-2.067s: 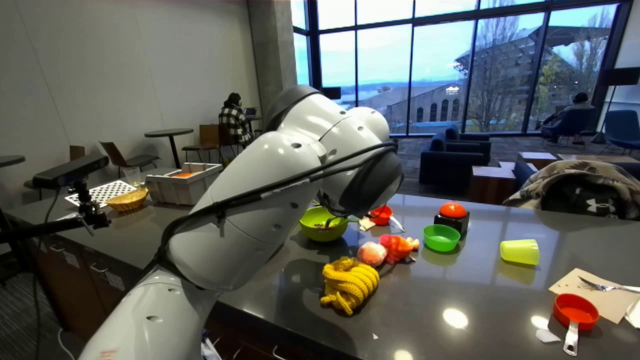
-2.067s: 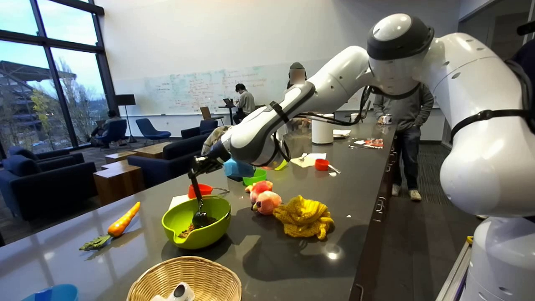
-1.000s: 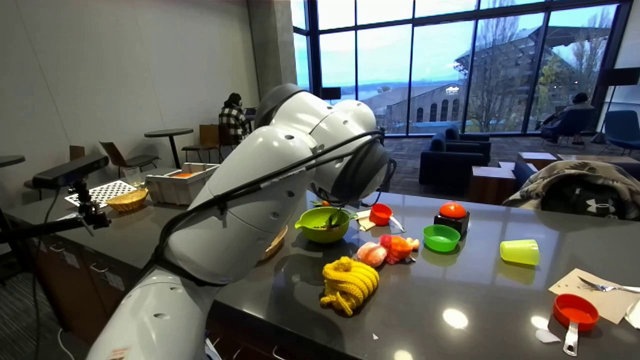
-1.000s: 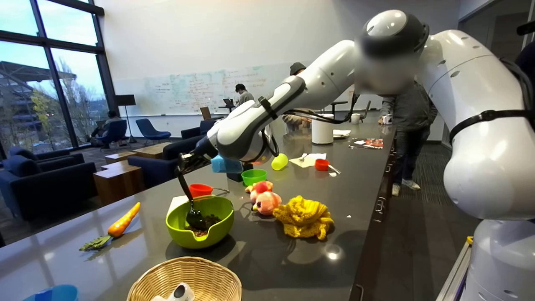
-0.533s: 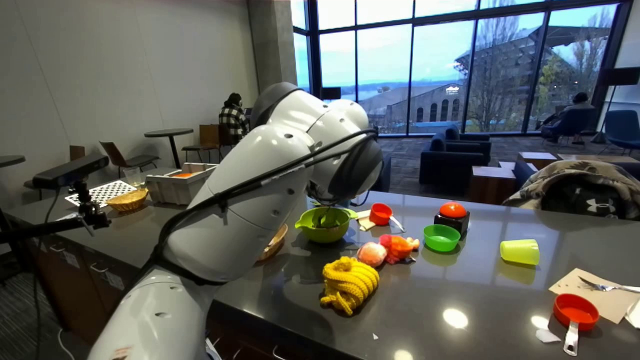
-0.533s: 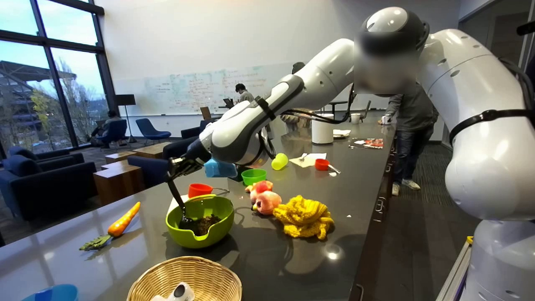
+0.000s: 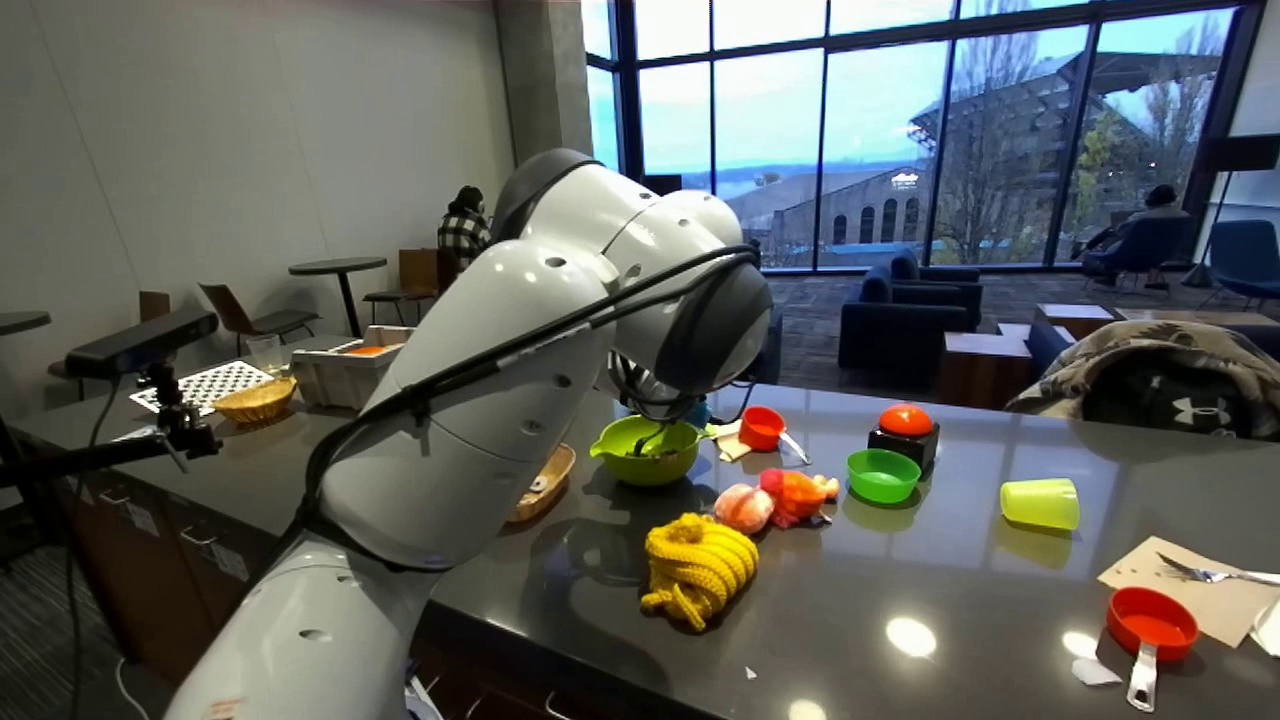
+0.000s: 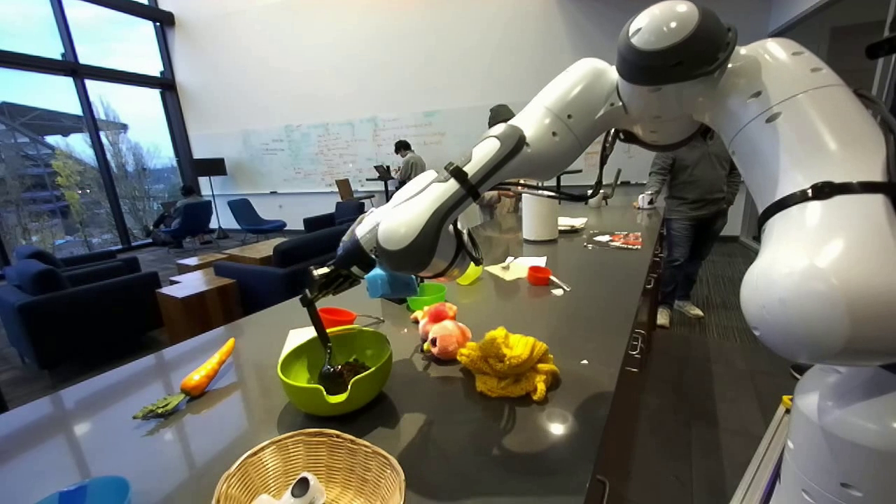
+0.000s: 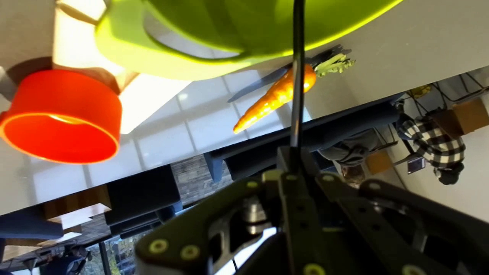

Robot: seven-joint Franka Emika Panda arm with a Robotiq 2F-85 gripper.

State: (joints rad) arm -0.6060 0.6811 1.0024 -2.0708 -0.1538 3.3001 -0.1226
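Clearly, in the wrist view the end effector [image 9: 294, 164] is clenched on a black spoon [image 9: 298, 88], holding it by the handle's end, presumably so the rest can reach past the rim of the green bowl [image 9: 263, 26]; near the bowl are a carrot [image 9: 277, 96] and a red cup [image 9: 65, 95]. In an exterior view the spoon leans, its head down in the bowl by dark crumbs [image 8: 355, 367], and the high hold likely spares the end effector contact with the bowl's wall. In an exterior view the arm [image 7: 490, 430] blocks most of the grip, while a pink plush toy [image 7: 787, 496] and a yellow knitted bundle [image 7: 702, 568] rest near the bowl on the worktop [image 7: 850, 590].
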